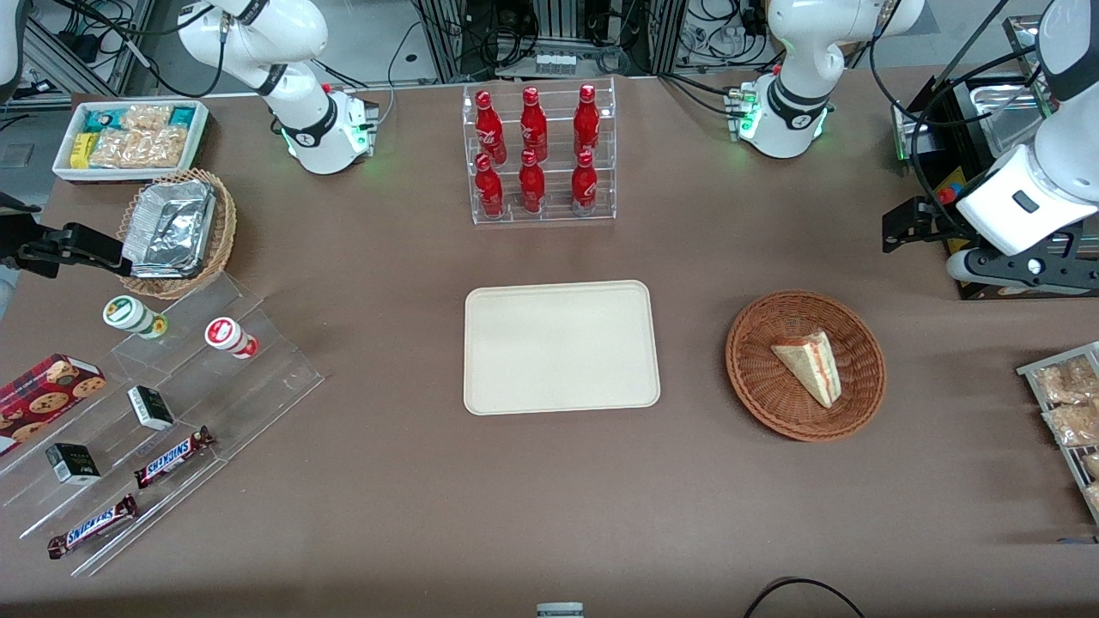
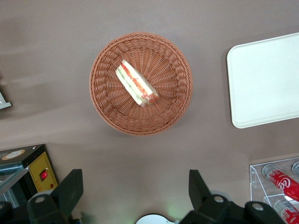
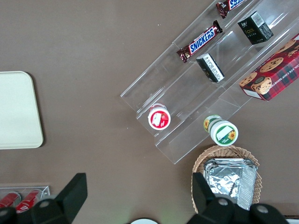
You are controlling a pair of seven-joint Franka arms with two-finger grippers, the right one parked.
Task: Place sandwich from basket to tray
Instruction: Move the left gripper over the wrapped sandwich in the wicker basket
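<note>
The sandwich (image 1: 809,367) (image 2: 136,84), a pale bread wedge with red and green filling, lies in the round reddish-brown wicker basket (image 1: 755,378) (image 2: 107,98). Beside the basket, toward the parked arm's end, lies the cream rectangular tray (image 1: 560,348) (image 2: 266,79) (image 3: 16,109), with nothing on it. My gripper (image 1: 901,230) (image 2: 134,191) hangs high over the table, farther from the front camera than the basket and toward the working arm's end. Its fingers (image 2: 70,186) stand wide open with only bare table between them.
A clear rack of red bottles (image 1: 539,154) (image 2: 280,182) stands farther back than the tray. A black box with a red button (image 2: 39,170) sits near my arm. Snack packets (image 1: 1069,403) lie at the working arm's end. Acrylic steps with snacks (image 1: 172,403) and a foil-filled tan basket (image 1: 176,232) are at the parked arm's end.
</note>
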